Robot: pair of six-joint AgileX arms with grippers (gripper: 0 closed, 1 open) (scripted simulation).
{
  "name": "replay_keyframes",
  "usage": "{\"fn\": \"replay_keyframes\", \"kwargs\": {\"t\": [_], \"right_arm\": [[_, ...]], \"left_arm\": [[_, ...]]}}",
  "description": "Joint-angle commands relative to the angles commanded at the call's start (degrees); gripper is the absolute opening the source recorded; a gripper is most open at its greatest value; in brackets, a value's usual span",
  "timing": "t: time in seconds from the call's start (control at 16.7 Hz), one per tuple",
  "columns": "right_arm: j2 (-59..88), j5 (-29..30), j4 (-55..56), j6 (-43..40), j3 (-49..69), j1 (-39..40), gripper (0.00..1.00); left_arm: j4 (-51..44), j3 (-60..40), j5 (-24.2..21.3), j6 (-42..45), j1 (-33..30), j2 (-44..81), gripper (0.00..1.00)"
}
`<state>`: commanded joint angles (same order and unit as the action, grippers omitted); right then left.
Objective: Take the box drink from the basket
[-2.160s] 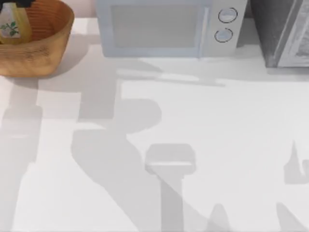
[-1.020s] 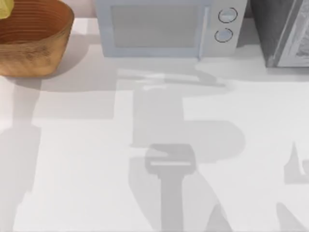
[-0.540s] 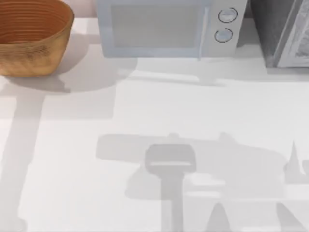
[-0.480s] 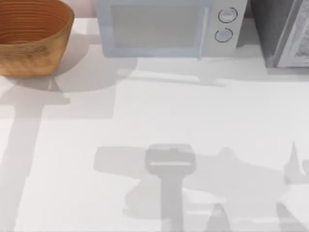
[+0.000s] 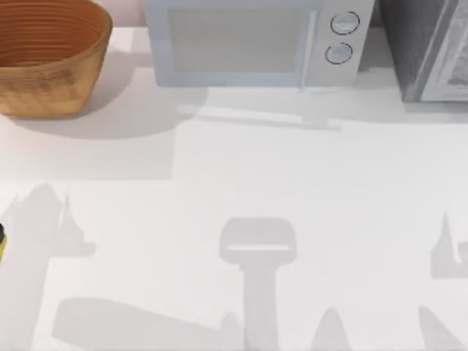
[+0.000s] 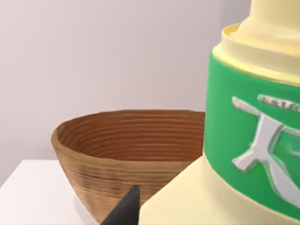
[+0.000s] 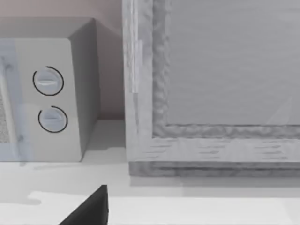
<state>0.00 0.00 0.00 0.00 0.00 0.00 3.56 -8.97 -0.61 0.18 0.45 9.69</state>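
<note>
The box drink [image 6: 243,140] carries a green band with raised silver-white strokes like stylised characters, cut off at the edge and not legible. The microwave [image 5: 248,44] shows two round dials without readable marks.

black pointed finger [image 6: 125,209], matte dark finger [image 7: 91,208]

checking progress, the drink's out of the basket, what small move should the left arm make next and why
Probably lower it onto the table and release. The basket is empty, the left gripper holds the box drink clear of it at the table's left edge. The right gripper idles facing the grey cabinet.
</note>
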Motion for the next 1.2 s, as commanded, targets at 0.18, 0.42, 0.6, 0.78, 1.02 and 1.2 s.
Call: {"fn": "replay_keyframes", "kwargs": {"t": [0.18, 0.42, 0.6, 0.78, 1.02, 1.2], "right_arm": [[0.0, 0.0, 0.0, 0.0, 0.0, 0.0, 1.0], [0.0, 0.0, 0.0, 0.0, 0.0, 0.0, 1.0], [0.0, 0.0, 0.0, 0.0, 0.0, 0.0, 1.0], [0.0, 0.0, 0.0, 0.0, 0.0, 0.0, 1.0], [0.0, 0.0, 0.0, 0.0, 0.0, 0.0, 1.0], [0.0, 0.0, 0.0, 0.0, 0.0, 0.0, 1.0]], "left_arm": [[-2.7, 6.9, 0.5, -0.1, -0.3, -7.6, 0.0], [-3.6, 9.0, 0.6, -0.2, -0.5, -9.7, 0.0], [-3.5, 8.9, 0.6, -0.1, -0.3, -9.4, 0.0], [-1.6, 8.0, 2.4, -0.2, -0.5, -7.6, 0.0], [7.9, 6.2, 10.0, 0.0, -1.3, 2.5, 0.0], [14.5, 5.5, 14.9, 0.7, -2.3, 12.5, 0.0]]}}
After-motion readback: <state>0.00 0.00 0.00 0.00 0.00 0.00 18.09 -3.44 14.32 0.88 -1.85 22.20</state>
